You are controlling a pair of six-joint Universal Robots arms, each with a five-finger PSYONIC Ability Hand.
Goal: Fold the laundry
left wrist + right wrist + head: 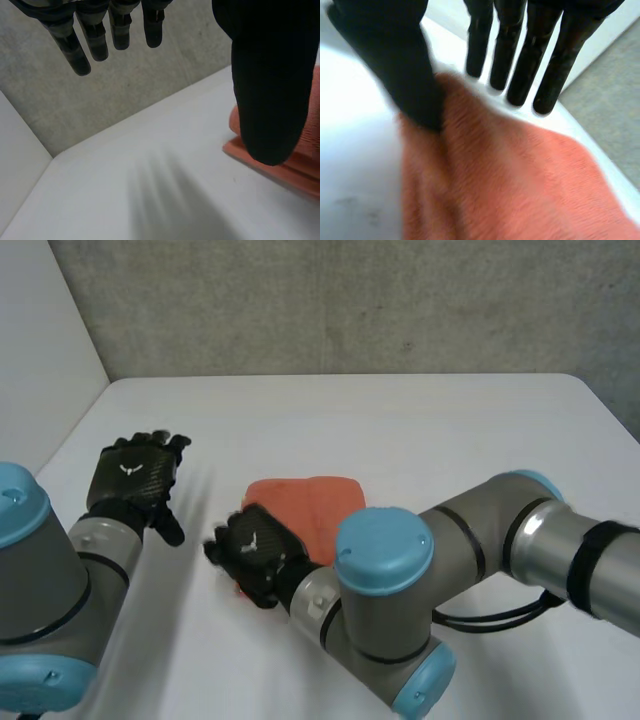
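Clearly, white emblem (pixel 130 469) on left hand (pixel 138 485)

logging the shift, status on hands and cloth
Left hand open, apart from folded orange terry cloth. Right hand open at its near edge. Nothing blocking on white table.

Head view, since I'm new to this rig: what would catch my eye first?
A folded orange-red cloth lies in the middle of the white table. The right hand lies open at its near left corner; the left hand is open too, to the cloth's left and clear of it.
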